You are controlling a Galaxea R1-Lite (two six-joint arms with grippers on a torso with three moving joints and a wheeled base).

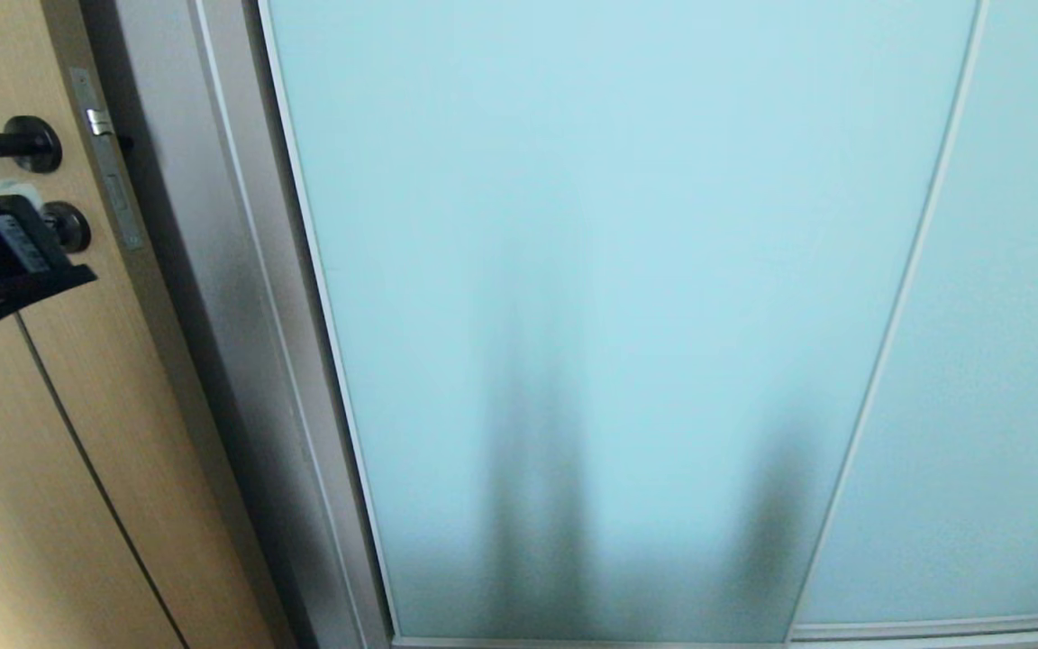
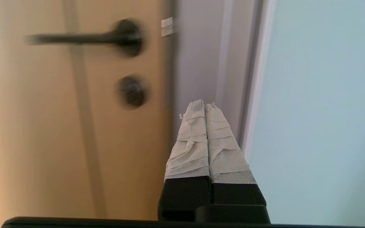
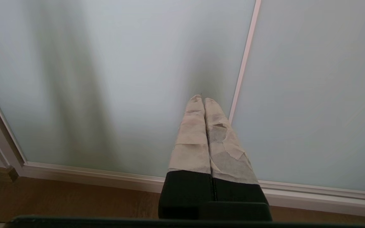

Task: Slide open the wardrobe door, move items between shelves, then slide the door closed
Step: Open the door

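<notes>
Sliding wardrobe door [image 1: 609,297] closed, left gripper [image 2: 204,106] pinched empty near its frame, right gripper [image 3: 203,99] likewise — low.

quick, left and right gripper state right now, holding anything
left gripper: shut, holding nothing, raised near the sliding wardrobe door frame edge.
right gripper: shut, holding nothing, pointing at the same door low down.

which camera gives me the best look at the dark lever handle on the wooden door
The left wrist view: the dark lever handle shows whole, though blurred, beyond the shut left gripper. The head view catches only its rose and a stub at the frame's edge. The right wrist view shows none of it.
</notes>
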